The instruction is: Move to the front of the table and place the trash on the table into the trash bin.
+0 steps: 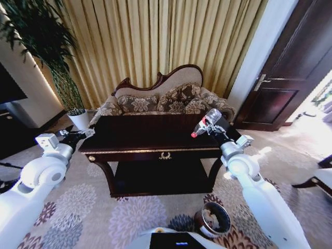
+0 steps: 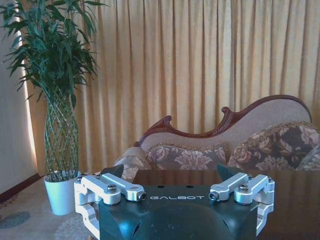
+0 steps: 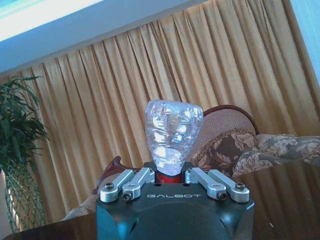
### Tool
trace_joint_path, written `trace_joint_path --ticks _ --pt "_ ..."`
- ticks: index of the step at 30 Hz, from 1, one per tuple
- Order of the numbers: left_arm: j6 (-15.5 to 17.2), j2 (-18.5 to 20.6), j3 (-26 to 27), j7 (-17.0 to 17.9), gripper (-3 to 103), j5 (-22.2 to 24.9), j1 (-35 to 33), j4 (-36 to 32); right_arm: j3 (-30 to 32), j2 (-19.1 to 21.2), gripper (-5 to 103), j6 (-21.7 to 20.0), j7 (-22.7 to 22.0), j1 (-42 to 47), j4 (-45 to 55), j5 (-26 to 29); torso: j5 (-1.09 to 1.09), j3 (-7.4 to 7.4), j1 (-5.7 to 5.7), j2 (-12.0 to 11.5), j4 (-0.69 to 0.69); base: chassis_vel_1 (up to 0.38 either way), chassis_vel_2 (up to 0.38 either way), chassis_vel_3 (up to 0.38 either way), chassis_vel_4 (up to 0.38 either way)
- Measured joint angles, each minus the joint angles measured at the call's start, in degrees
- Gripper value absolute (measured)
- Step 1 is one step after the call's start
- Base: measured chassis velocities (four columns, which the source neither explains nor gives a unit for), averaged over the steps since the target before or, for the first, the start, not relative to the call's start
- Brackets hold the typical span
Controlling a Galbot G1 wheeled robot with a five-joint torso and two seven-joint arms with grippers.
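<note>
The dark glossy table (image 1: 145, 136) with gold trim stands straight ahead. My right gripper (image 1: 213, 127) hovers above its right end, shut on the trash, a clear plastic bottle (image 1: 206, 120) with a red cap. In the right wrist view the bottle (image 3: 172, 131) stands up from between the fingers (image 3: 125, 182) of that gripper (image 3: 170, 176). My left gripper (image 1: 78, 136) is held by the table's left end; in the left wrist view it (image 2: 170, 174) is open with nothing in it. On the carpet just in front of me stands the round dark trash bin (image 1: 212, 219).
A patterned sofa (image 1: 166, 98) sits close behind the table before gold curtains. A tall plant in a white pot (image 1: 79, 119) stands at the back left. A dark door (image 1: 290, 67) is at the right, and a chair leg (image 1: 311, 182) juts in low on the right.
</note>
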State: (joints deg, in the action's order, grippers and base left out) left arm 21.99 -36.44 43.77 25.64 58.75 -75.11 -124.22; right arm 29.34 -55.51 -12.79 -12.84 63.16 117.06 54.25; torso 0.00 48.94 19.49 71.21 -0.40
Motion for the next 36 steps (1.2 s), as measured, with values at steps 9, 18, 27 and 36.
trace_joint_path --ticks 9,18,27,36 --pt "-0.29 -0.04 0.11 -0.06 100 -0.06 -0.37 -0.33 -0.56 -1.04 21 0.2 -0.14 0.7 0.36 -1.44 -0.01 -0.01 -0.01 0.02 0.02 0.227 -0.222 -0.229 0.2" --pt "-1.02 -1.19 3.44 -1.65 100 -0.85 -3.39 -0.54 0.2 -3.84 21 0.1 1.8 4.49 -7.56 -8.55 0.02 0.03 0.06 -0.04 0.01 0.028 -0.033 -0.024 0.033" --pt "-1.78 -1.93 4.8 -2.64 100 -1.4 -4.02 -0.42 1.32 -5.91 21 0.0 4.99 7.45 -19.26 -18.42 0.01 0.0 0.0 0.0 -0.01 -0.008 0.008 0.013 -0.019" --pt "-2.78 -3.11 5.87 -4.19 100 -1.89 -4.86 0.63 2.18 -9.37 21 -0.3 5.02 7.88 -31.6 -28.46 0.01 0.01 0.02 -0.01 0.0 0.0 0.0 0.0 0.0"
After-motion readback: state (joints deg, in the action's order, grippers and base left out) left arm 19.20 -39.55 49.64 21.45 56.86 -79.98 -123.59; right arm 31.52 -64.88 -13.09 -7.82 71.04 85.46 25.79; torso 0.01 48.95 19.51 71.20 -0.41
